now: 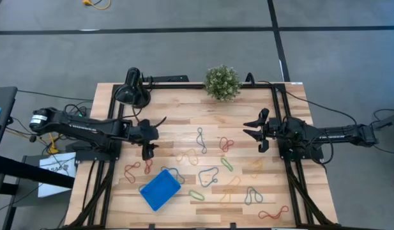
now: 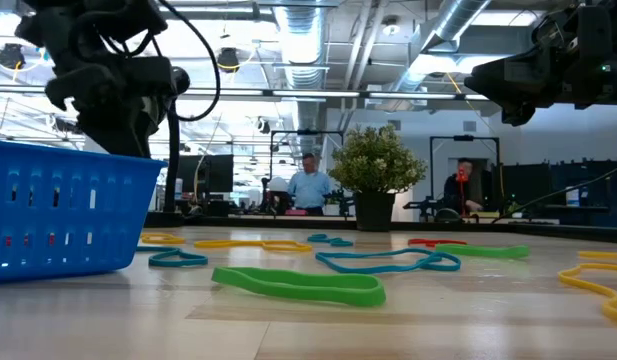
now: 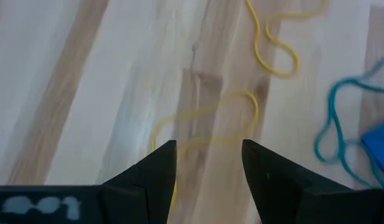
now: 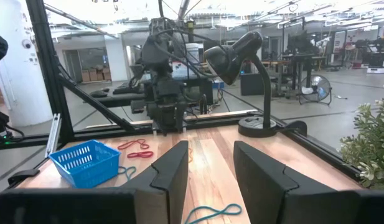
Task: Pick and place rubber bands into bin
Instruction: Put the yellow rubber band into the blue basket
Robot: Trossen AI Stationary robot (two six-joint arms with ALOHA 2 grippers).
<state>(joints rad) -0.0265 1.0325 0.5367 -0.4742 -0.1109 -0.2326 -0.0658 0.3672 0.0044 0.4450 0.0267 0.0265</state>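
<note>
Coloured rubber bands [image 1: 208, 176] scattered flat across the pale wooden table [image 1: 292, 211], loops of red, green, grey-blue, orange and yellow, none visibly inside the bin [image 1: 160, 189]. Bright-blue bin resting at an angle near the front of the table, left of centre, with red bands just to its left and a grey-blue one touching its right side. Faint yellow band [image 3: 207, 124] lying to the right of the left gripper [image 1: 147, 152], seen in the left wrist view just ahead of the two spread fingers, its long axis running across the gap between them rather than along it. Left gripper hovering above the table with jaws apart and pinching nothing, just behind the bin, so once it has grasped a band a short carry toward the front edge would likely finish a drop. Right gripper [image 1: 260, 138] held higher at the right side of the table, level and pointing toward the centre, jaws apart and empty, well away from the bin. Left arm judged the nearer one for this yellow band; a move right and down seems enough, though such a thin, flat loop could slip out from between the fingertips. Behind the bands, black desk lamp [image 1: 131, 89] at the rear left and small potted plant [image 1: 222, 82] at the rear centre.
</note>
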